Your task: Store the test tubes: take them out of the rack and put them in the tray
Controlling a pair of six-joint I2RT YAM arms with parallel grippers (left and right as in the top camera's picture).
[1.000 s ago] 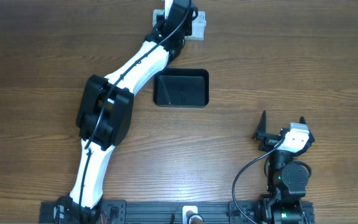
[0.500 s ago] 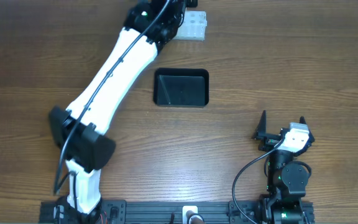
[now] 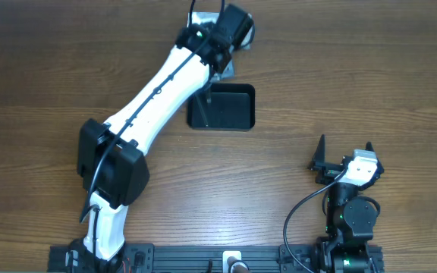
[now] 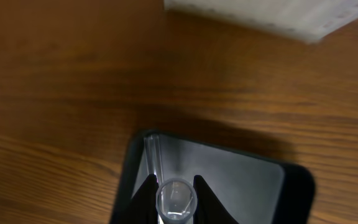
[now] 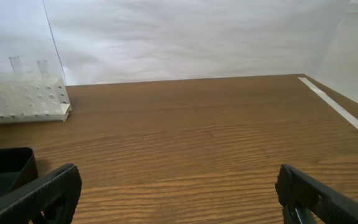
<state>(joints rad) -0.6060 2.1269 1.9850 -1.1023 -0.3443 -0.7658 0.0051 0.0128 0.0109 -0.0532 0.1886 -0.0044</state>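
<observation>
Left fingers (image 4: 146,199) pinch the test tube (image 4: 176,199) just under its rim above the tray (image 4: 297,186): likely light, slick, fragile glass.

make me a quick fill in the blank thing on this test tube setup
1. The left hand holds a test tube above the ____ tray.
2. The right hand is ____ and holds nothing.
3. The rack is ____ in colour.
Missing words: black; open; white
</observation>
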